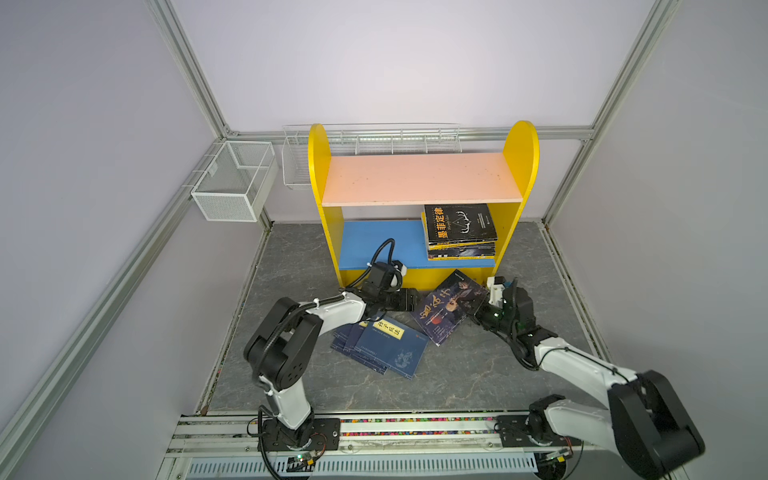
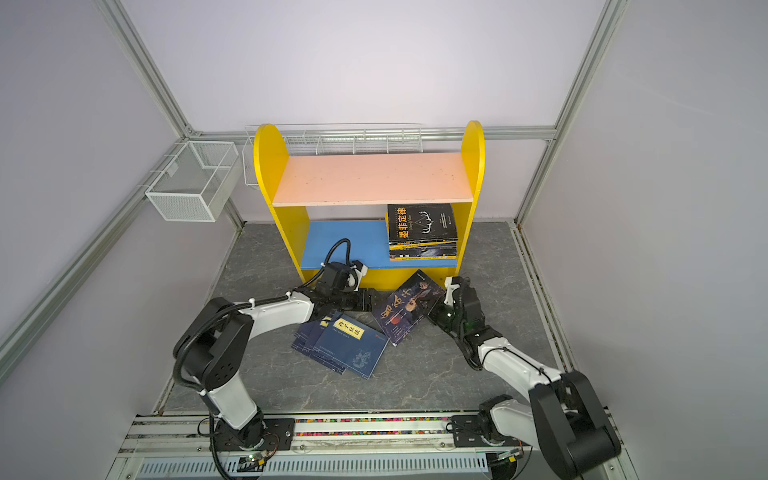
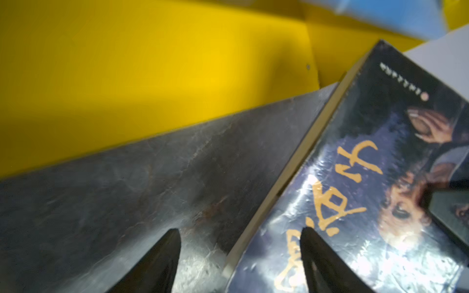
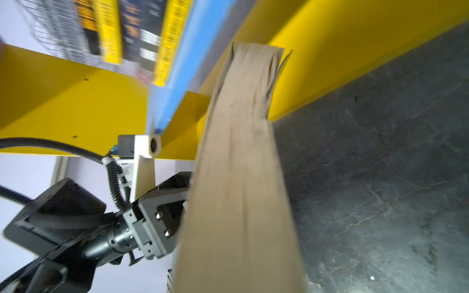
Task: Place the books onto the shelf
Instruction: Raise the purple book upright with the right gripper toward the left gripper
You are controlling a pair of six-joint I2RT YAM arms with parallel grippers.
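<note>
Right gripper clamping purple book, left gripper spread at its edge

A robot test lab: plain purple walls, metal frame bars, two robot arms on a rail at six o'clock.

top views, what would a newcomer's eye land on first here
The bright yellow bookshelf at the back of the grey table, with a stack of books lying at the right end of its blue lower board. In front, a dark purple book tilts up off the table, the right hand clamped on one edge and the open left hand at the opposite one. Navy books lie fanned beside it.
</note>
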